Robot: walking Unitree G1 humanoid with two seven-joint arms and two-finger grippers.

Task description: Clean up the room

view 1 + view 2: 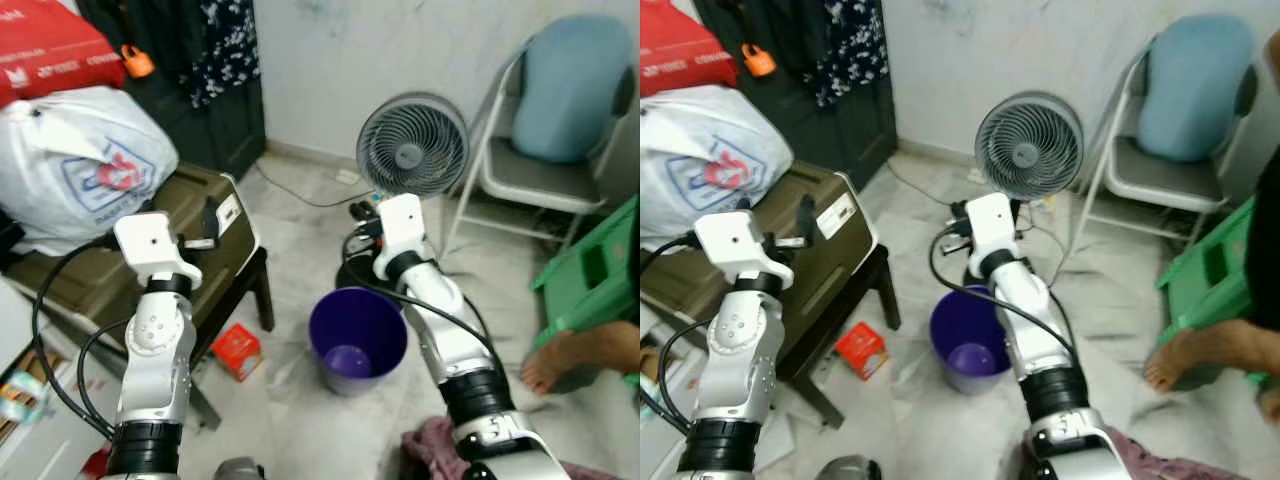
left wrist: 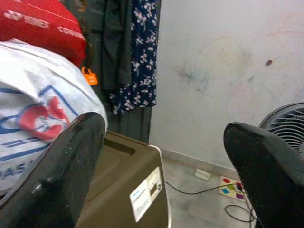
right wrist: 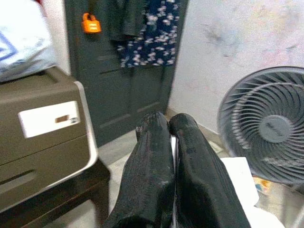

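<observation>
Two black fingers of my right gripper [image 3: 171, 137] were pressed together on a thin white scrap [image 3: 237, 178], held above the purple bucket [image 1: 357, 338]; I judged I should open only when centred over it. My left gripper [image 2: 164, 156] was wide open, empty, near the brown box [image 1: 190, 215], while the fan [image 1: 412, 143], red carton [image 1: 236, 351] and a person's foot [image 1: 560, 360] crowded the floor.

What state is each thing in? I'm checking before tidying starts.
left pincer: open, empty
right pincer: shut on white scrap
purple bin: upright, uncovered
fan: upright; spinning or not, unclear
folding chair: unfolded, blue cushion on it
red box: lying on floor
</observation>
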